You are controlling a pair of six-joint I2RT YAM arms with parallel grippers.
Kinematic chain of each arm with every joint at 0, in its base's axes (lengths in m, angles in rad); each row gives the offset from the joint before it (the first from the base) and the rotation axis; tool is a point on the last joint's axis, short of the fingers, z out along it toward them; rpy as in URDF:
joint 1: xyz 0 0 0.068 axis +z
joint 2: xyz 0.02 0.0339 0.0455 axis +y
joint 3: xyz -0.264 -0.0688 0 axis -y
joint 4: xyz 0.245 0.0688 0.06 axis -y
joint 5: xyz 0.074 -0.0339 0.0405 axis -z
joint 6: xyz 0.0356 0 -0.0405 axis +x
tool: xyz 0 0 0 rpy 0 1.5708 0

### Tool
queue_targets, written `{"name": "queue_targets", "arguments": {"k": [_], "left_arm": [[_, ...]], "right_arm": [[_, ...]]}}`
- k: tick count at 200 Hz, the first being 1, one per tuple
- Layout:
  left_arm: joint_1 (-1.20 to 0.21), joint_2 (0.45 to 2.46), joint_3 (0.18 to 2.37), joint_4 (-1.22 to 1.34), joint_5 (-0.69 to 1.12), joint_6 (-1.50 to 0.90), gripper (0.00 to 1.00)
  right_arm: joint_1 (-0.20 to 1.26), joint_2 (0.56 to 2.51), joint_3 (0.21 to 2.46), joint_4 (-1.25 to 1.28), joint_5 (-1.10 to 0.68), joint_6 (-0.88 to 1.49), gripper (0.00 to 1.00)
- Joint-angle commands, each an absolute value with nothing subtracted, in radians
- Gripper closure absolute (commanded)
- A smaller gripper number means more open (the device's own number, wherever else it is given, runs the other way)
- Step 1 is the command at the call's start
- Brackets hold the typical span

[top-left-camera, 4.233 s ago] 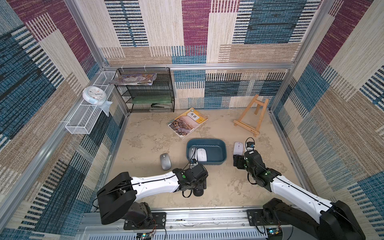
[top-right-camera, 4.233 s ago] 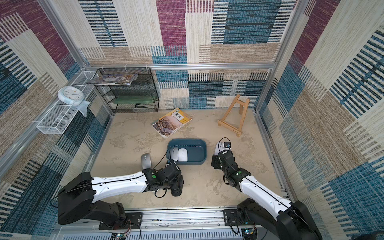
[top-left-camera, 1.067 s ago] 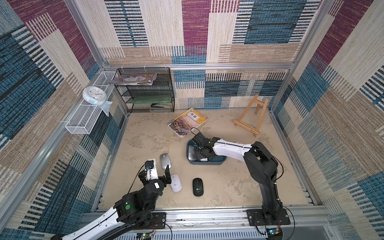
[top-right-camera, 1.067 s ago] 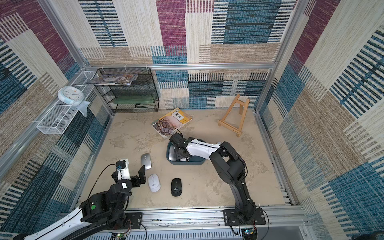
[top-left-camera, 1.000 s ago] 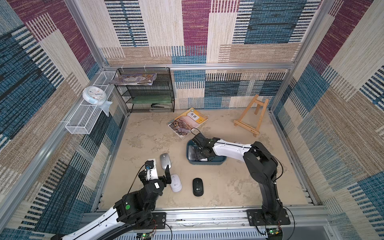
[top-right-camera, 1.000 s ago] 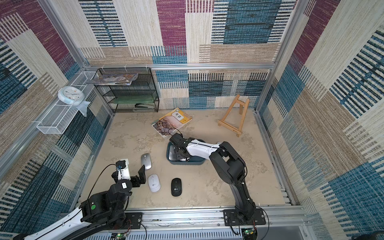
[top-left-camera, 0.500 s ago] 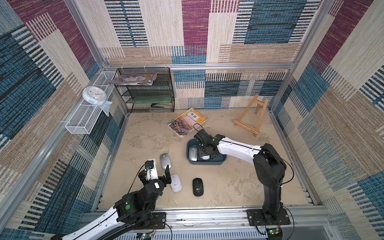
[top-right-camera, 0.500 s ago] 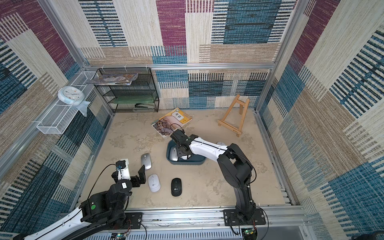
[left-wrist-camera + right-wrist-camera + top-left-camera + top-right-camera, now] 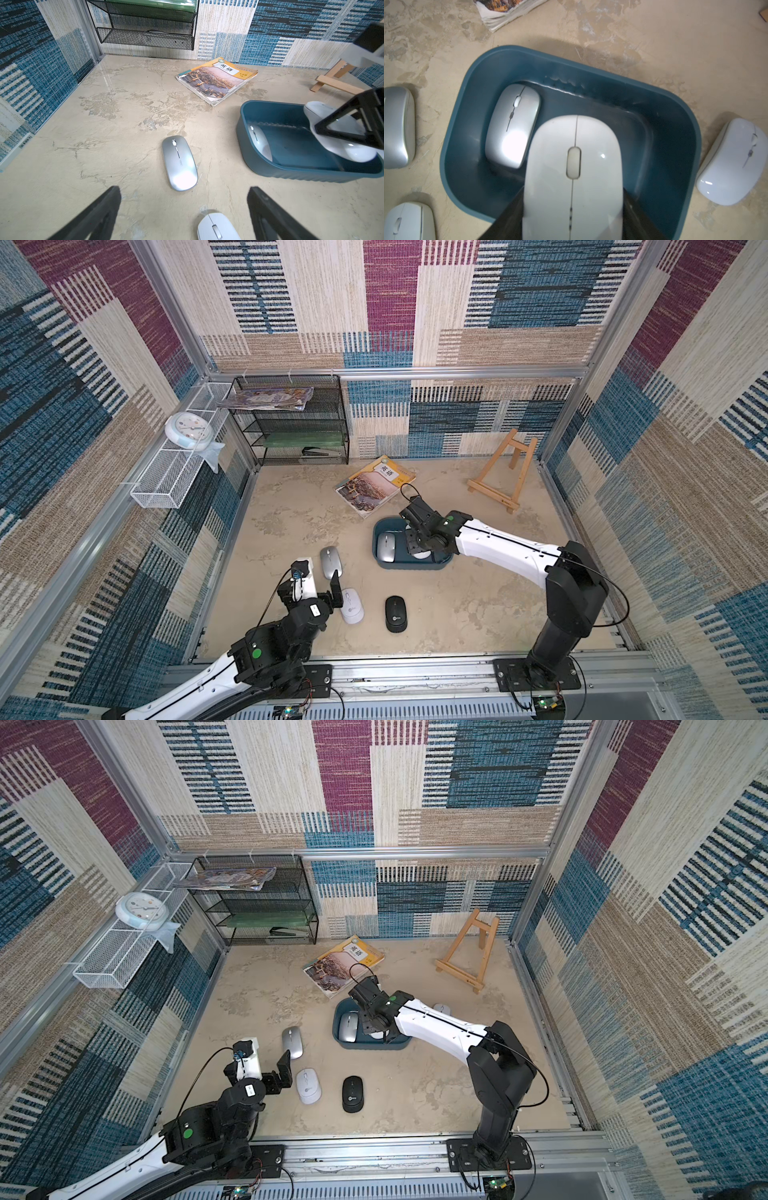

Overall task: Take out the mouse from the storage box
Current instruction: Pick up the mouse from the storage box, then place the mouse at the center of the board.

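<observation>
Far left, a clock (image 9: 189,434) on the white mesh basket (image 9: 158,493); in the black rack (image 9: 291,423), magazines (image 9: 268,398) on top. Near the front, left fingers (image 9: 336,591) spread wide, empty, beside a loose silver mouse (image 9: 331,562), a white mouse (image 9: 352,605) and a black mouse (image 9: 395,613) on the surface (image 9: 291,522). In the storage box (image 9: 409,566): a second silver mouse (image 9: 385,546) at its left end, and the mouse (image 9: 572,176), white, clamped between the right fingers (image 9: 508,220), lifted off the box floor, long axis across the box, wheel end toward the back wall. A second ago, that second silver mouse partly hidden under the right arm (image 9: 498,541); now uncovered
</observation>
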State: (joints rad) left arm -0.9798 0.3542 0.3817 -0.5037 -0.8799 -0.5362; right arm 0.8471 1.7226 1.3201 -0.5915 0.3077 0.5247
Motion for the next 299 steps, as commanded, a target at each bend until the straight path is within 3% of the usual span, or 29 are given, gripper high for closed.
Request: {"name": "queue_targets", "arguments": {"k": [1,114,299], "left_arm": [[-0.980,0.363,0.384,-0.486,-0.884,-0.530,0.01],[-0.980,0.456,0.401,-0.469,-0.897,-0.540,0.01],[-0.980,0.530,0.417,-0.457,-0.905,-0.546,0.01]], "right_arm": [[0.870,1.656,1.254,-0.586,0.324,0.550,0.56],[1.003,1.289,0.807,-0.477,0.237,0.754,0.58],[1.009,1.391,0.677,-0.372,0.252,0.781,0.54]]}}
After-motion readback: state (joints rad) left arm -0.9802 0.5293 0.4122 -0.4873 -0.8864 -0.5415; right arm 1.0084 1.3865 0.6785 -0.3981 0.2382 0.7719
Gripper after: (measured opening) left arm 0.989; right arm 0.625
